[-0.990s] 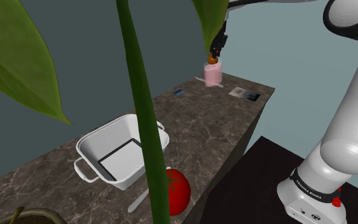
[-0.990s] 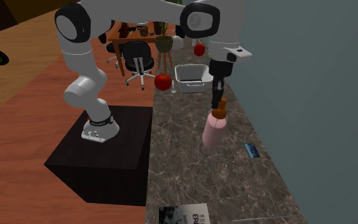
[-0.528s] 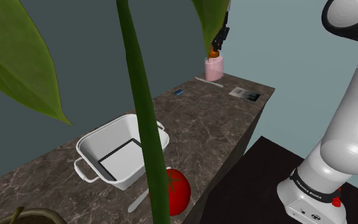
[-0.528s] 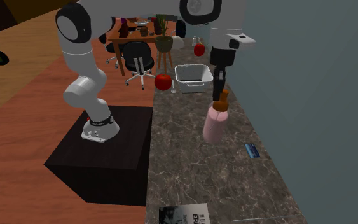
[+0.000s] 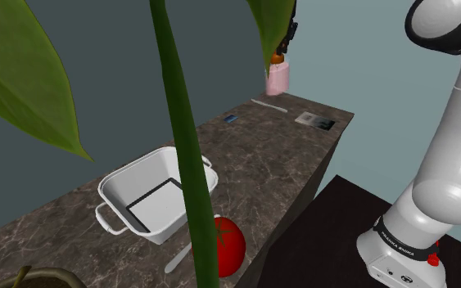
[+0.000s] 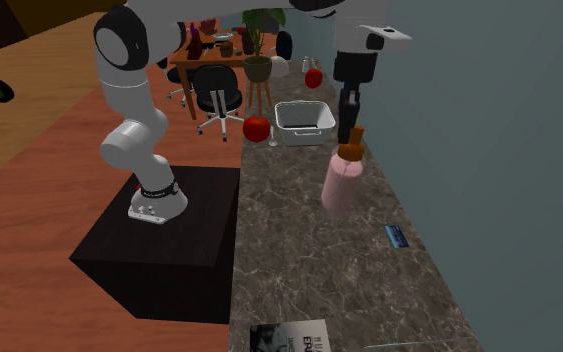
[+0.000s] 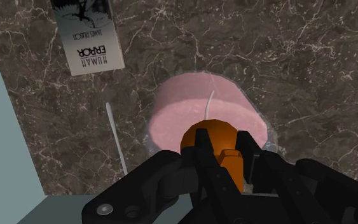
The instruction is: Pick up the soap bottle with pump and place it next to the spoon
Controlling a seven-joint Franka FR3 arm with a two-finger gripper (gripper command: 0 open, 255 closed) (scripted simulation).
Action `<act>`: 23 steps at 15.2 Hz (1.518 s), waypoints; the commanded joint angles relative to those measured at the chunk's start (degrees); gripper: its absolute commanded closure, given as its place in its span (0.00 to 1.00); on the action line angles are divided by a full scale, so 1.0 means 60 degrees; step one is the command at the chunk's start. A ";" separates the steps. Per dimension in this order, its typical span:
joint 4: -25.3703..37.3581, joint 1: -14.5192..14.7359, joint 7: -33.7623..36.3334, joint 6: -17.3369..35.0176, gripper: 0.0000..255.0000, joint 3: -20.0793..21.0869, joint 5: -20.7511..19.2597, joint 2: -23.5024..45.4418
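- Soap bottle [image 5: 277, 79]: pink body, orange pump. Hangs upright, lifted off the dark marbled surface [image 5: 261, 155], at the end near the wall.
- Pincer [image 5: 282, 54]: black, pointing down, clamped on the orange pump head.
- Knife-like utensil: pale, lying flat on the surface below the bottle.
- Printed booklet [image 5: 314, 120]: near the knife-like utensil.
- White basin [image 5: 159, 196] and red tomato [image 5: 228, 245]: well apart from the bottle, at the opposite end.

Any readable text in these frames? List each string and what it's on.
"HUMAN ERROR": book cover, upside down in the wrist view.
"JAMES REASON", it seems: smaller line on the same cover.
"FRANKA EMIKA": band on the arm's base.
Blue card: too small to read.
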 commanded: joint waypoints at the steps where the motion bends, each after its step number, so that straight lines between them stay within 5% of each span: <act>1: 0.0441 -0.0009 -0.0064 -0.0324 1.00 -0.0006 0.0012 0.0112; 6: 0.1620 -0.0030 -0.0214 -0.1110 1.00 -0.0019 0.0044 0.0492; 14: -0.1120 0.1004 0.1483 -0.0771 1.00 0.0638 -0.0246 -0.1601; 23: -0.2665 0.1951 0.3437 -0.0973 1.00 0.1644 -0.0181 -0.2970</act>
